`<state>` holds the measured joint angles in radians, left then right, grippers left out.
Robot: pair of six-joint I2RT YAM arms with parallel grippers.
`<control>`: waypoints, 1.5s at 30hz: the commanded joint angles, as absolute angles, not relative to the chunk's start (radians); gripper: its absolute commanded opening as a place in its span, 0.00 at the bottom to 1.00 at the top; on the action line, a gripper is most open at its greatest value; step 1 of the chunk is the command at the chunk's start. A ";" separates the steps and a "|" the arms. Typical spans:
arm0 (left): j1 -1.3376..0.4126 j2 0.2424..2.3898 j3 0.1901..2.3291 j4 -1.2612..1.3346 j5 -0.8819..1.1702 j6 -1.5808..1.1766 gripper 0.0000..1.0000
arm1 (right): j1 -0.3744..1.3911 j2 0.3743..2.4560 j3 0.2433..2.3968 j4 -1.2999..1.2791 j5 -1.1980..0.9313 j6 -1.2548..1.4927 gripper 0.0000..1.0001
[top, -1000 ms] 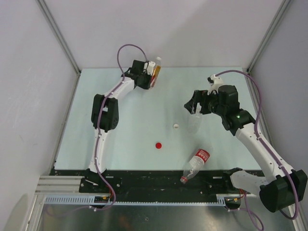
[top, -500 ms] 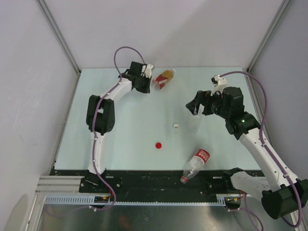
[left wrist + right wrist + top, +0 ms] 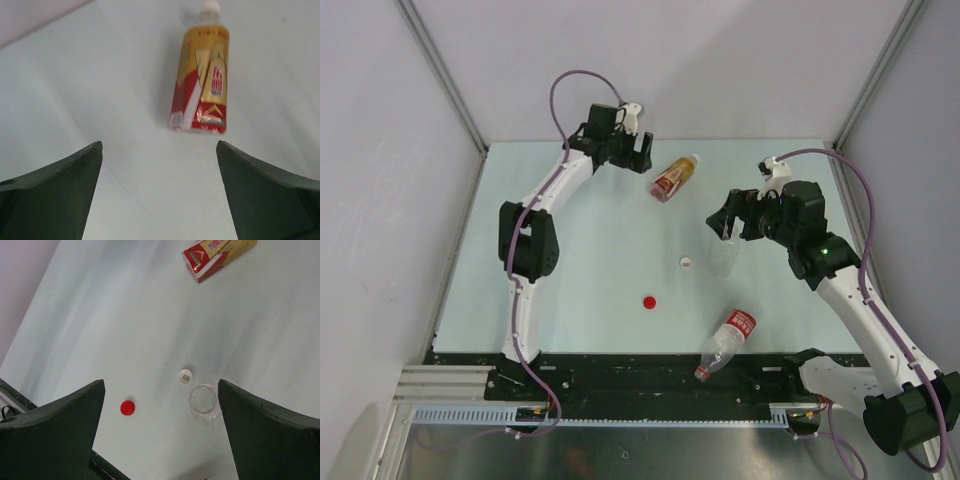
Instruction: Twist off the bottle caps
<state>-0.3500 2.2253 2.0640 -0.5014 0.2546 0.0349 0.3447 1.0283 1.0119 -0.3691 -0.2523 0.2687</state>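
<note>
The short amber bottle [image 3: 674, 178] with the red-yellow label lies on its side at the back of the table, its white cap [image 3: 695, 158] on. My left gripper [image 3: 637, 151] hangs open just left of it, holding nothing. In the left wrist view the amber bottle [image 3: 202, 90] lies ahead of the open left gripper [image 3: 159, 146], cap [image 3: 210, 7] pointing away. The clear unlabelled bottle [image 3: 723, 258] stands uncapped under my open right gripper [image 3: 725, 222]. A loose white cap [image 3: 687, 262] and a red cap [image 3: 649, 301] lie on the table. The right wrist view looks past the right gripper [image 3: 161, 382] at the clear bottle's mouth [image 3: 205, 402], the white cap [image 3: 186, 376] and the red cap [image 3: 127, 408].
A clear bottle with a red-white label [image 3: 730, 337] lies on its side at the table's front edge, neck over the black rail [image 3: 620, 370]. Grey walls close in the table on three sides.
My left gripper has opened beside the amber bottle, which now lies on the table and has rolled right. The left arm drew back. The right arm barely moved.
</note>
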 commanded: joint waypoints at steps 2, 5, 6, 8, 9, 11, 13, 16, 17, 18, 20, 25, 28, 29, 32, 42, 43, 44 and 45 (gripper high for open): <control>-0.401 2.337 2.231 -0.488 0.260 0.034 0.99 | 0.339 1.026 1.008 -0.346 -0.265 0.271 0.99; -0.417 2.409 2.303 -0.486 0.277 0.016 0.99 | 0.337 1.023 1.008 -0.349 -0.261 0.272 0.99; -0.422 2.431 2.325 -0.486 0.286 0.012 0.99 | 0.337 1.022 1.008 -0.350 -0.260 0.271 0.99; -0.434 2.472 2.356 -0.486 0.295 -0.013 1.00 | 0.336 1.019 1.008 -0.354 -0.254 0.270 0.99; -0.442 2.490 2.369 -0.486 0.296 -0.018 0.99 | 0.335 1.018 1.007 -0.357 -0.252 0.269 0.99; -0.462 2.524 2.393 -0.486 0.299 -0.022 0.99 | 0.333 1.017 1.008 -0.359 -0.249 0.268 0.99; -0.488 2.554 2.410 -0.485 0.295 -0.018 0.99 | 0.332 1.018 1.009 -0.363 -0.247 0.266 0.99; -0.523 2.580 2.415 -0.487 0.253 -0.009 1.00 | 0.329 1.018 1.007 -0.368 -0.242 0.261 0.99; -0.534 2.583 2.408 -0.486 0.228 -0.005 0.99 | 0.328 1.017 1.007 -0.370 -0.240 0.260 0.99; -0.542 2.585 2.398 -0.487 0.202 -0.003 1.00 | 0.327 1.015 1.008 -0.373 -0.238 0.259 0.99; -0.553 2.582 2.373 -0.487 0.160 -0.002 1.00 | 0.326 1.013 1.007 -0.376 -0.235 0.256 0.99; -0.561 2.560 2.306 -0.487 0.113 -0.002 0.90 | 0.325 1.012 1.006 -0.378 -0.236 0.254 0.99; -0.560 2.536 2.274 -0.487 0.104 -0.002 0.75 | 0.324 1.006 1.004 -0.378 -0.246 0.260 0.99; -0.561 2.526 2.262 -0.487 0.104 -0.002 0.71 | 0.324 1.003 1.004 -0.379 -0.248 0.262 0.99; -0.561 2.483 2.218 -0.485 0.106 -0.002 0.56 | 0.323 0.990 1.004 -0.383 -0.250 0.266 0.99; -0.564 2.153 1.845 -0.424 0.128 -0.002 0.40 | 0.323 0.962 1.002 -0.374 -0.286 0.300 0.99; -0.564 2.102 1.782 -0.403 0.129 -0.002 0.40 | 0.322 0.963 1.002 -0.369 -0.296 0.307 0.99; -0.564 2.047 1.715 -0.382 0.128 -0.003 0.40 | 0.323 0.964 1.002 -0.363 -0.305 0.313 0.99; -0.564 1.995 1.654 -0.360 0.127 -0.007 0.40 | 0.323 0.964 1.003 -0.356 -0.314 0.320 0.99</control>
<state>-0.5659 2.2337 1.8103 -0.4480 0.1303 -0.0017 0.3256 0.9791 1.0019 -0.3908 -0.2676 0.2882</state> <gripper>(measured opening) 0.758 0.993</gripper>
